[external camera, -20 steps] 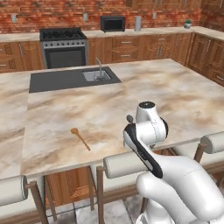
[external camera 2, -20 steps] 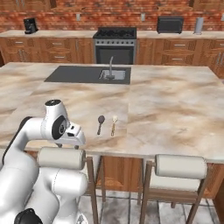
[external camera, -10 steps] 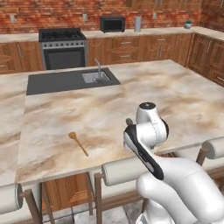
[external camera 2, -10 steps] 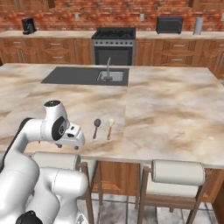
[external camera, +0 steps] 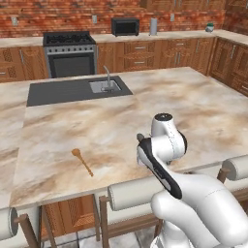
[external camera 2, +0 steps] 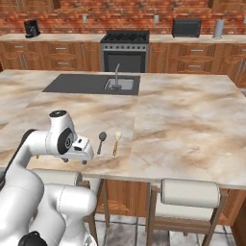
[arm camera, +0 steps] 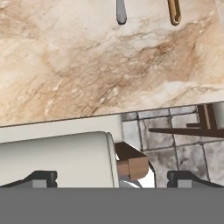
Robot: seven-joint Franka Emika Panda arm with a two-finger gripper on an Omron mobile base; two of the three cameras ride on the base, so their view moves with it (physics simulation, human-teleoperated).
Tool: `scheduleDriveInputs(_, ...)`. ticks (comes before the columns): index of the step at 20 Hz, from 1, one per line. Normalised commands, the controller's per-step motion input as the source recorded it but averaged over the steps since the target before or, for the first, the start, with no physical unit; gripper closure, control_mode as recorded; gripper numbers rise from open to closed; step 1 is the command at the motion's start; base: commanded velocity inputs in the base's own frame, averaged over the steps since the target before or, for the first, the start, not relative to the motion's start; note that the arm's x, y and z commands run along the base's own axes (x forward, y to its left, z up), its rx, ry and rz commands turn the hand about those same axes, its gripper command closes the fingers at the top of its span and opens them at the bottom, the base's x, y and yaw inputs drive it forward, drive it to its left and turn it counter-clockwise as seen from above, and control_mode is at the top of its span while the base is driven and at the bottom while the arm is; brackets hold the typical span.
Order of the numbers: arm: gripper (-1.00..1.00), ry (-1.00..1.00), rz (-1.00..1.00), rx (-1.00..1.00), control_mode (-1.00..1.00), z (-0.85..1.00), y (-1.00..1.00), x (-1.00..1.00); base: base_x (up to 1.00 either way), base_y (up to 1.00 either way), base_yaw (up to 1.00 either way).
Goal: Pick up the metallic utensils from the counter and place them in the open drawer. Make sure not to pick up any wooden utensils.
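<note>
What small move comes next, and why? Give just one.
Probably ease the open gripper forward and down over the grey spoon: it hangs at the counter edge, short of the handle, and the pale spoon alongside must be picked up too.

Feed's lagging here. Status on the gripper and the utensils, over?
Gripper open, empty, at the counter's near edge. Metal spoon lies beside the pale-headed spoon, untouched. Wooden spoon lies apart. Padded stool right below the hand.
</note>
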Motion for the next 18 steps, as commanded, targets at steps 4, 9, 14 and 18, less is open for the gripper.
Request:
scheduleDriveInputs(4,-1.0,0.0,0.0,0.0,1.0,0.0,0.0,0.0,0.34,-0.13,0.01)
scheduleDriveInputs(9,-1.0,0.0,0.0,0.0,1.0,0.0,0.0,0.0,0.01,0.0,0.0)
scheduleDriveInputs(14,-1.0,0.0,0.0,0.0,1.0,0.0,0.0,0.0,0.0,0.0,0.0)
scheduleDriveInputs(18,-1.0,0.0,0.01,0.0,-1.0,0.0,-0.02,0.53,0.0,0.0,0.0)
